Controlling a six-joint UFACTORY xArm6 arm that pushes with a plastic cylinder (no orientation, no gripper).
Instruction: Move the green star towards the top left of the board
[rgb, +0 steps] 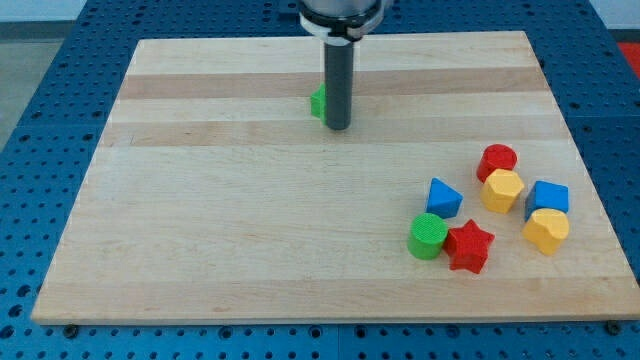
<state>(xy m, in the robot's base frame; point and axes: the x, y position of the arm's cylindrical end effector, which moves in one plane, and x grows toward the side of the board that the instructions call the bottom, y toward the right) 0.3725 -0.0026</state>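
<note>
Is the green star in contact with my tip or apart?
Touching, apparently: the green star peeks out at the left side of my tip, mostly hidden.

star touching tool, view's left

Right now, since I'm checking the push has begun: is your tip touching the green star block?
Cannot tell. In the camera view my tip overlaps the green star block, hiding its right side, so no contact or gap shows.

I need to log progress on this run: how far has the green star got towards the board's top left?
Done: the green star sits apart from the cluster at the view's lower right, in the upper middle of the board. In hand: my tip is against the star's right side, partly hiding it. Left: the star is still well short of the top left corner.
</note>
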